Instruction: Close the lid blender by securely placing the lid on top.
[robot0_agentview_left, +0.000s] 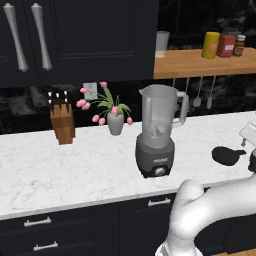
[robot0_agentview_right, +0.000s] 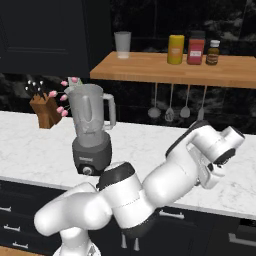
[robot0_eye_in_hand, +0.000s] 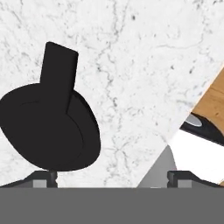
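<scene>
Our gripper (robot0_eye_in_hand: 113, 178) hangs over the marble counter (robot0_agentview_left: 60, 165) with its jaws spread wide and nothing between them; in the hand view the two fingertips (robot0_eye_in_hand: 43, 178) rise at the bottom edge, one just under the rim of the lid.

The lid (robot0_eye_in_hand: 49, 127) lies flat on the counter, a matte black disc with a squared tab sticking out from its side. In the left base view we see it to the right of the blender (robot0_agentview_left: 157, 131), apart from it, near the counter's right end. The blender's clear jar stands open at the top, so the lid is not yet placed.

We judge the lid light, stiff and thin, with a smooth surface that could slip between the pads. Lying flat, it offers little edge; the tab looks like the best place to pinch, or else across the rim.

There is a small mark on the blender base above its knob, too small for us to read.
</scene>
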